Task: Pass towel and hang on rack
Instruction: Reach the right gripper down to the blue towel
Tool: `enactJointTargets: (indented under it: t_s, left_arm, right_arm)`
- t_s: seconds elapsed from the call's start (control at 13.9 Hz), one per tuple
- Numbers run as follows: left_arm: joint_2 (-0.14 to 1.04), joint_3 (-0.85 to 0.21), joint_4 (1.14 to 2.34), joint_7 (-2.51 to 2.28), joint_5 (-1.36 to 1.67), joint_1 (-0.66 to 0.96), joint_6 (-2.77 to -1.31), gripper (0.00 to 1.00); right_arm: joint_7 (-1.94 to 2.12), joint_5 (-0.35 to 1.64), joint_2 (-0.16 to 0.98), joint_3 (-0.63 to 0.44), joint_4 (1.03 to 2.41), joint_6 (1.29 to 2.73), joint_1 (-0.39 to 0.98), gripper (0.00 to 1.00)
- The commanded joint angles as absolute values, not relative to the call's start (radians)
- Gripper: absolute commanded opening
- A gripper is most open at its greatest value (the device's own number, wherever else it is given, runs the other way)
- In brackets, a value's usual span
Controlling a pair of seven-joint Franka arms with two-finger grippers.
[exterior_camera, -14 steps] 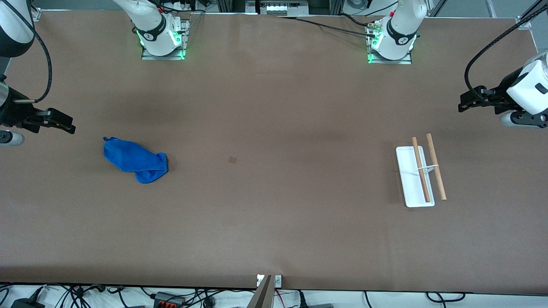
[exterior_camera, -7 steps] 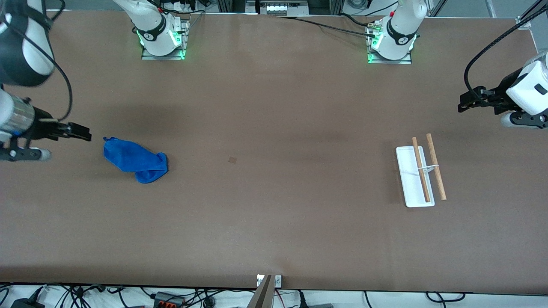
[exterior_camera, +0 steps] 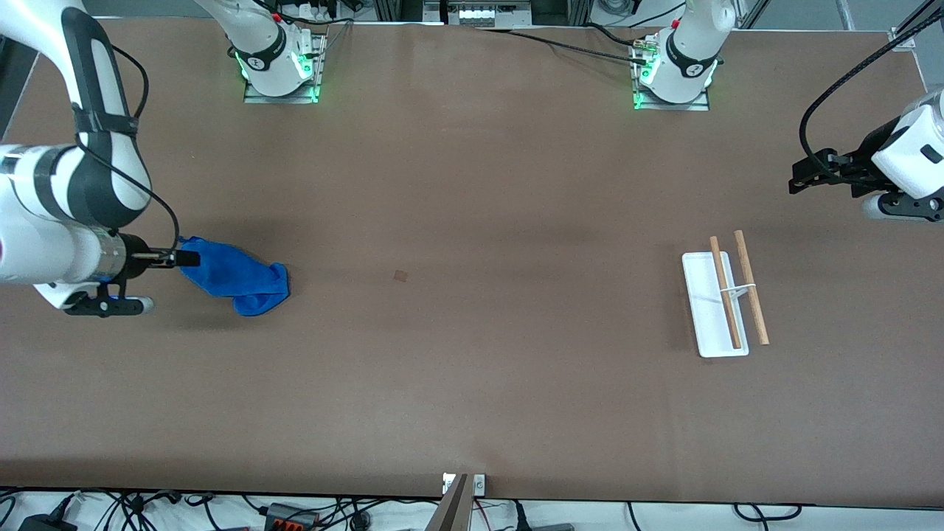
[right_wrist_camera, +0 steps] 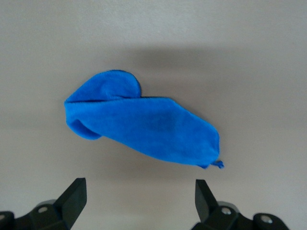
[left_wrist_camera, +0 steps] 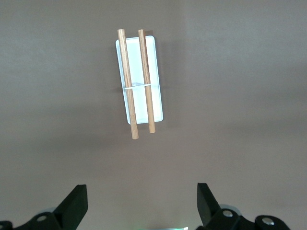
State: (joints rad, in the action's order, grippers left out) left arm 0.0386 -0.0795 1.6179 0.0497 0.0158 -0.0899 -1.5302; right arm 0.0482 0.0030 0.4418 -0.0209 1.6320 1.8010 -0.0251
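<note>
The right gripper [exterior_camera: 188, 258] hangs over the end of the towel [exterior_camera: 234, 276] that lies toward the right arm's end of the desk [exterior_camera: 472, 383], its fingers [right_wrist_camera: 72, 196] spread wide and holding nothing. The crumpled blue towel lies flat on the desk, well apart from the rack [exterior_camera: 719, 302], which stands toward the left arm's end, at 3 o'clock from the towel in the front view. The left gripper [exterior_camera: 800, 179] waits above the desk near the rack, at 1 o'clock from it, fingers [left_wrist_camera: 74, 206] wide apart and empty. The rack's 2 wooden rods [left_wrist_camera: 136, 81] lie parallel.
</note>
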Motion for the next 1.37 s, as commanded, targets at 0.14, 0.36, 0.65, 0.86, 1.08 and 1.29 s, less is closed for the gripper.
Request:
enactJointTargets:
  t_s: [0.14,0.36,0.65,0.86,1.08,1.29]
  left_arm:
    - [0.037,-0.083,1.615,0.046,0.031,-0.097,-1.526,1.00]
    - [0.037,-0.083,1.615,0.044,0.031,-0.097,-1.526,1.00]
    - [0.037,-0.083,1.615,0.044,0.031,-0.097,-1.526,1.00]
    - [0.037,-0.083,1.615,0.044,0.031,-0.097,-1.526,1.00]
    - [0.037,-0.083,1.615,0.044,0.031,-0.097,-1.526,1.00]
    - [0.037,-0.083,1.615,0.044,0.031,-0.097,-1.526,1.00]
  right_arm:
    - [0.249,0.011,0.491,-0.023,1.634,1.772,-0.050,1.00]
    - [0.502,-0.064,0.563,-0.029,1.635,1.753,-0.106,1.00]
    - [0.771,-0.092,0.626,-0.029,1.638,1.769,-0.161,1.00]
    - [0.844,-0.097,0.629,-0.028,1.699,1.773,-0.176,1.00]
    - [0.845,-0.097,0.646,-0.029,1.713,1.796,-0.178,1.00]
    - [0.831,-0.092,0.661,-0.029,1.713,1.796,-0.202,1.00]
